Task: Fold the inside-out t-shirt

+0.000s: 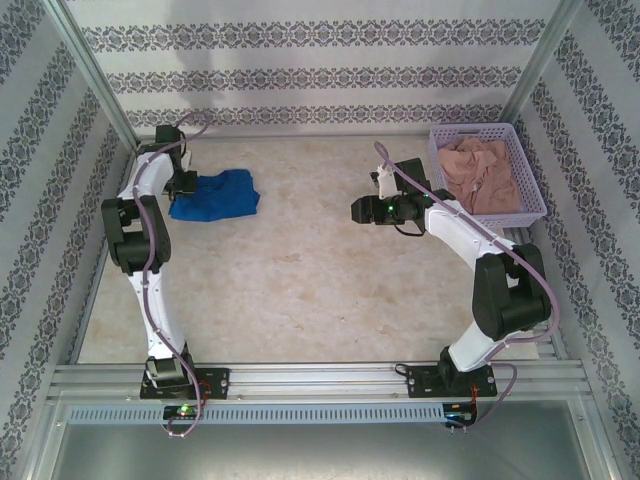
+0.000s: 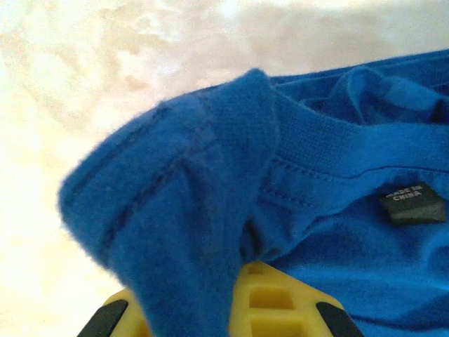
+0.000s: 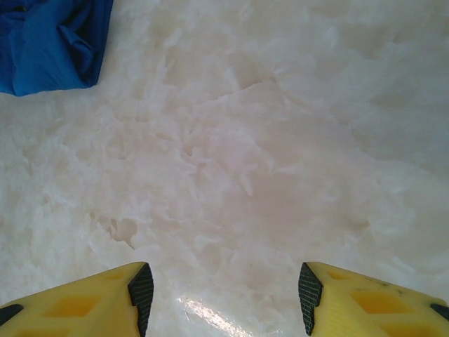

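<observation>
Arm bases (image 1: 183,382) stand at the near edge in the top view. On the bench (image 1: 300,270) the inside-out t-shirt (image 1: 218,195) lies bunched at far left, with the left gripper (image 1: 183,185) at its edge. The right gripper (image 1: 360,210) is well apart, near a lavender basket (image 1: 475,128) of pinkish cloth (image 1: 482,168). In the left wrist view, yellow fingers (image 2: 280,309) seemingly pinch a raised collar fold beside a "Made in China" label (image 2: 414,203). In the right wrist view, fingers (image 3: 84,302) are spread above the bench, with a shirt corner at upper left.

Bright, even light from above leaves only faint shadows on the table (image 1: 320,270). The left wrist view burns the table out to white and blurs the nearest fold of the t-shirt (image 2: 175,210). The right wrist view catches a small glare streak at its near edge.
</observation>
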